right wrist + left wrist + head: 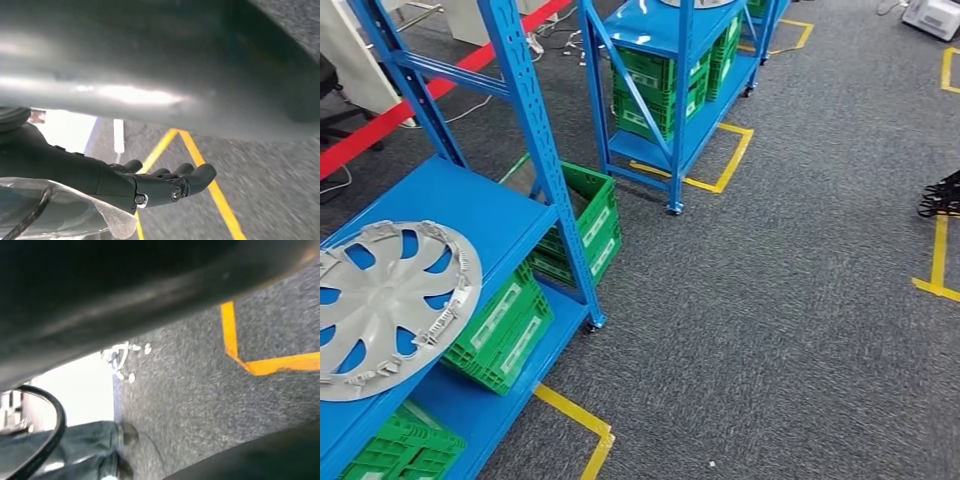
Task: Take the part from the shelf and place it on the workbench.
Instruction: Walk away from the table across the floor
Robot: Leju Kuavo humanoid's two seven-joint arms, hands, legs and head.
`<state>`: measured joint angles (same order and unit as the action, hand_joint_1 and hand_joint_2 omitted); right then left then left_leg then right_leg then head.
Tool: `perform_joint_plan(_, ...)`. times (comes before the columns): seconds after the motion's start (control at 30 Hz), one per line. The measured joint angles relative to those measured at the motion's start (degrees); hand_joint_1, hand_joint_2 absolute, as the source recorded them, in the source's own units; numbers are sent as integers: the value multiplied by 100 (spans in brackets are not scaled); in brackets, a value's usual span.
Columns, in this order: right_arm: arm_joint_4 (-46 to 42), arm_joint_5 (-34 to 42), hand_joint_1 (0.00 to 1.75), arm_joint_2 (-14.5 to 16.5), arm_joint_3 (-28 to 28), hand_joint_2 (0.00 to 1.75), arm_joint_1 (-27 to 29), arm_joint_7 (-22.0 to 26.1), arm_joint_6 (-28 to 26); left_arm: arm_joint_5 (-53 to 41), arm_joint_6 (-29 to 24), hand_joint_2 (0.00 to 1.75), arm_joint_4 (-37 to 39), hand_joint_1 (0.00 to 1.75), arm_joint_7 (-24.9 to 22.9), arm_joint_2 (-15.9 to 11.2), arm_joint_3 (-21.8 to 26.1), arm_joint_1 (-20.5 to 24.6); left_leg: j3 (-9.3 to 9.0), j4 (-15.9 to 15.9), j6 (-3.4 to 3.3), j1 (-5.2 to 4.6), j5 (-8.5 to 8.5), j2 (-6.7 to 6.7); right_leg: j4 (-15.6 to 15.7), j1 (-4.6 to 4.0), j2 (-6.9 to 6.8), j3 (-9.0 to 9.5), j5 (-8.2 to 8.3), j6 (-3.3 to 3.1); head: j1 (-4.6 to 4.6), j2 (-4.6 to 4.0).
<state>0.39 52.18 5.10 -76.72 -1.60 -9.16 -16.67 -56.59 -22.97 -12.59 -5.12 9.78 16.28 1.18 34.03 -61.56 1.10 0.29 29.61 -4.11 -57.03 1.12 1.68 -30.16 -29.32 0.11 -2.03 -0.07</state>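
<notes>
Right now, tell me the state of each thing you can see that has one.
Hubcap: lying flat on the blue shelf, untouched.
Green crates: stowed on the lower shelf level.
Right hand: holding nothing, fingers stretched out over the floor.

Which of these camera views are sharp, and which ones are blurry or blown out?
Head view: sharp and evenly lit, the hubcap and shelf crisp. Left wrist view: smeared by motion, with an overexposed white patch. Right wrist view: the carpet is streaked, glare runs along the silver surface above the right hand, which stays fairly clear.
</notes>
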Motion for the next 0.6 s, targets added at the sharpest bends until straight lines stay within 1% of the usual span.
perform_joint_plan(0.03,0,-2,0,-2,-1,0,7,1,-6,-14,-5,0,0,0,-1,1,4,8,163,-354,15,-6,185,179,1,-14,-93,7,-10,-25,9,0)
perform_joint_plan(0.07,0,-3,0,-2,-2,0,16,4,-7,-26,-8,0,0,0,-1,2,7,14,350,-752,27,-1,363,276,0,-27,-191,10,-21,-44,18,0)
perform_joint_plan(0.1,0,-4,0,-3,-3,0,22,10,-5,-37,-11,0,0,0,-3,1,9,15,496,-1070,36,5,471,323,-1,-37,-289,15,-32,-52,17,0)
perform_joint_plan(0.13,0,-4,0,-3,-4,0,24,20,-1,-45,-14,0,0,0,-6,1,12,8,563,-1221,39,8,482,346,-2,-45,-381,22,-43,-56,18,0)
perform_joint_plan(0.17,0,-4,0,-3,-5,0,21,31,3,-50,-16,0,0,0,-10,-1,15,-2,515,-1139,35,8,376,366,-2,-50,-462,34,-54,-55,19,0)
perform_joint_plan(0.2,0,-5,0,-3,-6,0,16,40,6,-55,-17,0,0,0,-14,-2,20,-10,359,-844,21,5,188,404,-2,-53,-536,54,-68,-50,18,0)
perform_joint_plan(0.23,0,-5,0,-2,-9,0,11,47,9,-58,-19,0,0,0,-17,-3,26,-13,147,-435,-5,-8,-10,513,-2,-57,-604,79,-83,-40,19,0)
perform_joint_plan(0.27,0,-6,0,-2,-14,0,8,50,9,-60,-21,0,0,0,-18,-4,33,-6,-50,-52,-37,-38,-144,652,-7,-72,-668,96,-105,-19,20,0)
perform_joint_plan(0.3,0,-7,0,-2,-22,0,6,52,10,-61,-22,0,0,0,-18,-4,40,4,-183,214,-72,-63,-215,762,-10,-87,-727,102,-125,7,17,0)
perform_joint_plan(0.33,0,-9,0,-2,-31,0,1,53,10,-61,-22,0,0,0,-18,-3,47,10,-244,347,-107,-89,-224,836,-11,-100,-787,117,-142,35,16,0)
perform_joint_plan(0.37,0,-12,0,-2,-39,0,-9,57,10,-61,-22,0,0,0,-17,-4,53,10,-243,373,-137,-107,-206,820,-8,-109,-845,132,-154,65,14,0)
perform_joint_plan(0.4,0,-14,0,-2,-44,0,-24,73,10,-61,-22,0,0,0,-17,-4,60,3,-244,385,-173,-100,-220,752,0,-110,-907,153,-165,93,15,0)
perform_joint_plan(0.43,0,-15,0,-2,-47,0,-38,99,10,-61,-23,0,0,0,-17,-5,71,-8,-250,409,-208,-92,-235,690,-18,-103,-882,168,-195,123,14,0)
perform_joint_plan(0.47,0,-14,0,-2,-47,0,-44,132,10,-61,-28,0,0,0,-17,-5,84,-12,-258,434,-243,-76,-254,629,-107,-90,-769,134,-271,150,3,0)
perform_joint_plan(0.5,0,-14,0,-3,-47,0,-41,170,14,-63,-33,0,0,0,-16,-2,96,-8,-267,458,-275,-57,-274,562,-314,-78,-605,39,-402,176,-13,0)
perform_joint_plan(0.53,0,-13,0,-3,-48,0,-31,195,19,-68,-38,0,0,0,-12,4,106,-1,-260,466,-296,-46,-283,494,-655,-60,-407,-125,-579,193,-31,0)
perform_joint_plan(0.57,0,-11,0,-3,-48,0,-19,212,23,-72,-43,0,0,0,-8,10,112,8,-251,467,-309,-40,-288,420,-1066,-51,-277,-331,-762,204,-44,0)
perform_joint_plan(0.6,0,-9,0,-3,-48,0,-9,220,30,-76,-44,0,0,0,-3,15,118,12,-247,466,-315,-39,-290,337,-1437,-47,-216,-532,-883,213,-48,0)
